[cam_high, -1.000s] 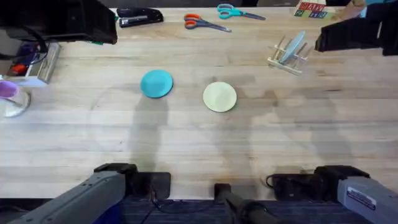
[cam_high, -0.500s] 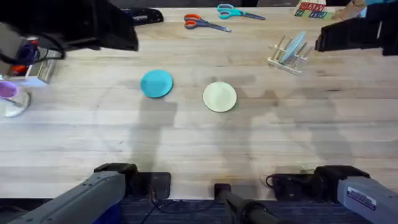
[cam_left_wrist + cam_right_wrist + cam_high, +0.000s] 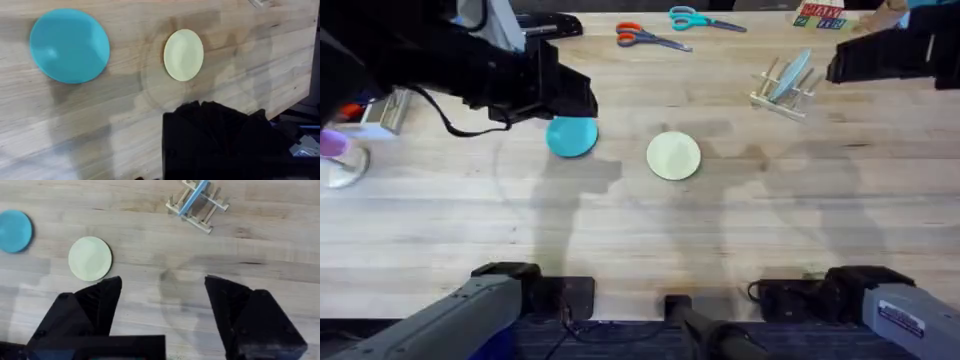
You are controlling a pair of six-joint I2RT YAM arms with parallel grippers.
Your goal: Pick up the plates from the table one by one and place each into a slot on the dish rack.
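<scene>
Nearest the arms' bases, the wood-plank bench (image 3: 650, 240) is lying bare, and beyond that stretch the two plates are sitting flat side by side and apart: the cream plate (image 3: 673, 156) toward the middle and the teal plate (image 3: 571, 136) to its left. Neither is standing in a slot, so both picks and both placements are remaining. The left gripper (image 3: 555, 95) is hanging large and dark just above the far edge of the teal plate, not touching it as far as can be judged; its fingers are pressed together. In its wrist view the teal plate is lying well clear of the dark gripper body. Farther off, at the right, the dish rack (image 3: 783, 88) is holding one pale blue-grey plate (image 3: 791, 76) tilted between its dowels. The right gripper (image 3: 162, 300) is hovering beside the rack with its fingers spread wide and holding nothing.
</scene>
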